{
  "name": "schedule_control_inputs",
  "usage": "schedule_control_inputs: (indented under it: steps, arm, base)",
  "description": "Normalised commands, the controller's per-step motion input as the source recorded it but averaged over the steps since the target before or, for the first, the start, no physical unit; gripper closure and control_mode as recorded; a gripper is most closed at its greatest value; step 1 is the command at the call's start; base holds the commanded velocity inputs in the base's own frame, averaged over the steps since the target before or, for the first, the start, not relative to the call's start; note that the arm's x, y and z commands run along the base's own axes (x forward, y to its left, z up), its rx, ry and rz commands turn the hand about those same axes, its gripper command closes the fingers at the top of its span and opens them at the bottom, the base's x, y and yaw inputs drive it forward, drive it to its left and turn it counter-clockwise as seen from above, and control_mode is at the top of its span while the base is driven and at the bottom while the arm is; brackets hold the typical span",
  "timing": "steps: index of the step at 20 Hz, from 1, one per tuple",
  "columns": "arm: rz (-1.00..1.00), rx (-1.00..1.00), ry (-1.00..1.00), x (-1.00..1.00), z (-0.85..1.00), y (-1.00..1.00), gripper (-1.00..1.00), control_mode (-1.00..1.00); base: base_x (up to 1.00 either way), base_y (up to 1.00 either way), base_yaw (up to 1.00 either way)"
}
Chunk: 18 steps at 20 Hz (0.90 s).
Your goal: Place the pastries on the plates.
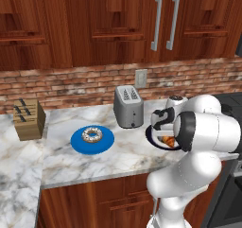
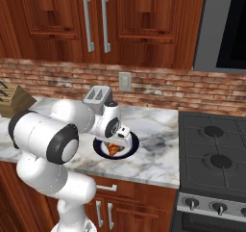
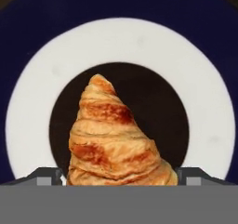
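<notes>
Croissant: a golden-brown flaky croissant (image 3: 114,139) lies on the dark brown centre of the navy round plate with a white inner ring (image 3: 123,39). In the hand view its long axis runs up the picture, narrow tip away from the claw, broad end between the fingertips.
Claw: the claw (image 3: 120,177) hangs just above the croissant, its two dark fingertips (image 3: 46,176) spread wide on either side of the broad end; whether they touch it I cannot tell.
Donut: a small light-brown ring donut with whitish icing and sprinkles (image 1: 92,135) lies flat in the middle of the plain bright blue round plate (image 1: 108,139).
Plates: both sit on the marble desk (image 1: 127,151), apart, navy one to the right by the silver toaster (image 1: 128,106).
Edges: a wooden knife block (image 1: 28,119) stands at the far left; a black stove (image 2: 214,163) borders the desk on the right.
</notes>
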Motion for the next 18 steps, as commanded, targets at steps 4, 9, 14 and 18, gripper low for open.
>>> schedule_control_inputs:
  steps: [4,9,14,18]
  arm:
    - [0.0,0.0,0.0,0.0,0.2,0.0,-1.0,-1.0]
    - [-0.01,0.0,0.01,-0.08,0.32,0.0,-1.0,-1.0]
    - [0.0,-0.01,0.0,-0.3,0.56,0.01,-1.0,-1.0]
    - [0.0,0.0,0.0,-0.36,0.59,0.07,-1.0,-1.0]
  base:
    - [0.0,0.0,0.0]
    - [0.0,0.0,0.0]
    - [0.0,0.0,0.0]
    - [0.0,0.0,0.0]
